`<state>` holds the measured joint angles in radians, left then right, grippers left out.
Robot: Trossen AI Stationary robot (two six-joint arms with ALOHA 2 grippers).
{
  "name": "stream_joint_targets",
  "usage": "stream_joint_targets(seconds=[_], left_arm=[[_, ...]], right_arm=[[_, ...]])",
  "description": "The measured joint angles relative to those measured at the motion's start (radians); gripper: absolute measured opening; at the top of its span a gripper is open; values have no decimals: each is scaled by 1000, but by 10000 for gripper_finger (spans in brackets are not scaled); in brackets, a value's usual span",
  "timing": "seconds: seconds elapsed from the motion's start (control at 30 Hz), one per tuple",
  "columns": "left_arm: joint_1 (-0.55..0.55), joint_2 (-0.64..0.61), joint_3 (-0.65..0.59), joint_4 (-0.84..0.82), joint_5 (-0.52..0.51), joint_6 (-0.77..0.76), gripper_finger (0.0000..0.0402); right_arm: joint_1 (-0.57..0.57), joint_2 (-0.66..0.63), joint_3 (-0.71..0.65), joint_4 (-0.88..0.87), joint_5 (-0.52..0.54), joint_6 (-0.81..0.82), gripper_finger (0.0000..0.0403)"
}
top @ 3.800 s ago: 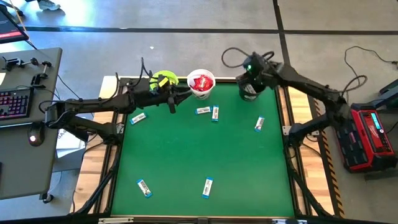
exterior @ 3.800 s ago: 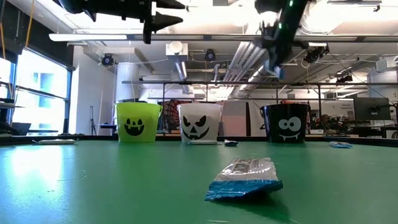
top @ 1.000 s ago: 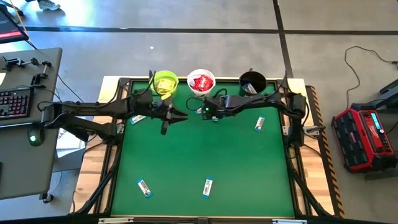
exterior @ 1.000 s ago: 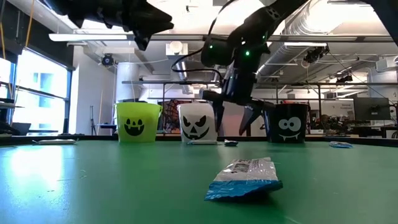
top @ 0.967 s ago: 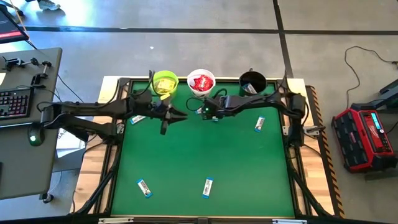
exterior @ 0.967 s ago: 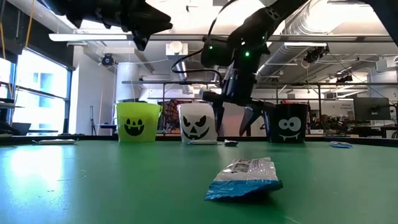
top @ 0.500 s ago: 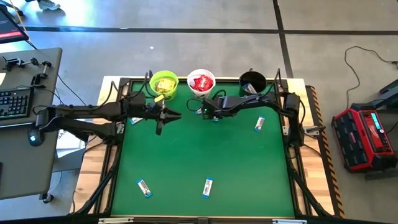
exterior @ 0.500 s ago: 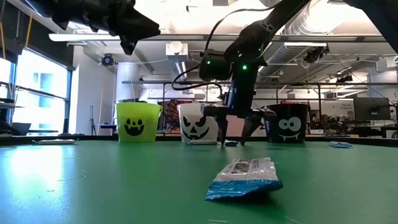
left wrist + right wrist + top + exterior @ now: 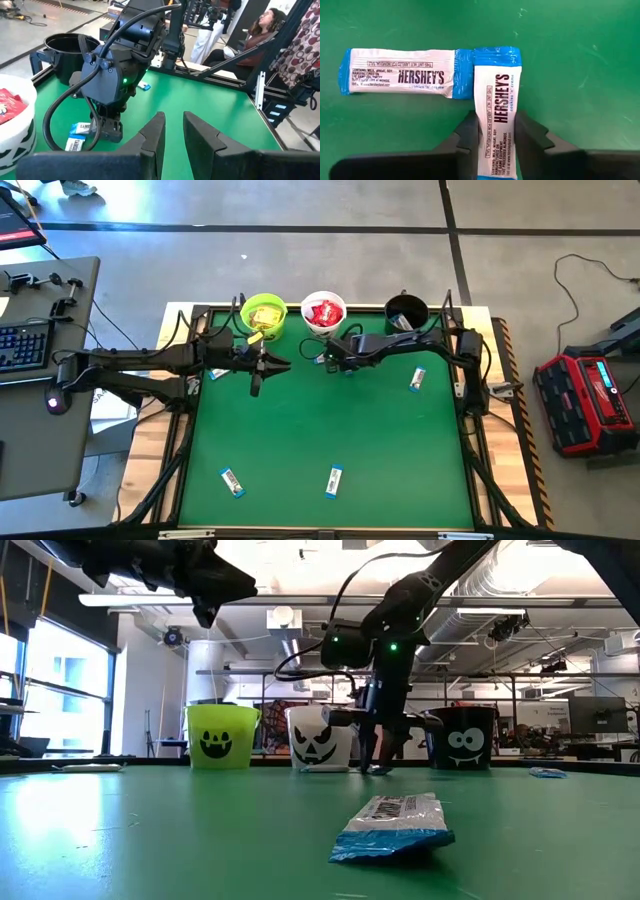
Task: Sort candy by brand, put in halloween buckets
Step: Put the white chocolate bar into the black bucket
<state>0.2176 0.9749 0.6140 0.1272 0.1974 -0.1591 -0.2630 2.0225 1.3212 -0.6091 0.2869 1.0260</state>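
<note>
right gripper [image 9: 494, 131], upper centre of the high view, pinches a blue-and-white bar [image 9: 495, 120] lying on the mat [image 9: 330, 420], fingers straddling its narrow sides for lifting. left gripper [image 9: 171, 131] hovers empty, fingers slightly parted, below the green bucket [image 9: 264, 312].

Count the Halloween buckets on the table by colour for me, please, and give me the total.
lime green bucket: 1
white bucket: 1
black bucket: 1
Total: 3
</note>
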Motion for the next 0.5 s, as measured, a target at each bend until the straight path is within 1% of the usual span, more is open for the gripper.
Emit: stream_joint_targets(seconds=[0.17,0.3,0.5], left_arm=[[0,0,0,0,0,-5,58],[0,0,0,1,0,-5,58],[0,0,0,4,0,-4,58]], right_arm=[[0,-3,8,-26,-16,-17,68],[-1,-6,35,-85,-24,-55,66],[-12,-54,56,-133,-44,-87,47]])
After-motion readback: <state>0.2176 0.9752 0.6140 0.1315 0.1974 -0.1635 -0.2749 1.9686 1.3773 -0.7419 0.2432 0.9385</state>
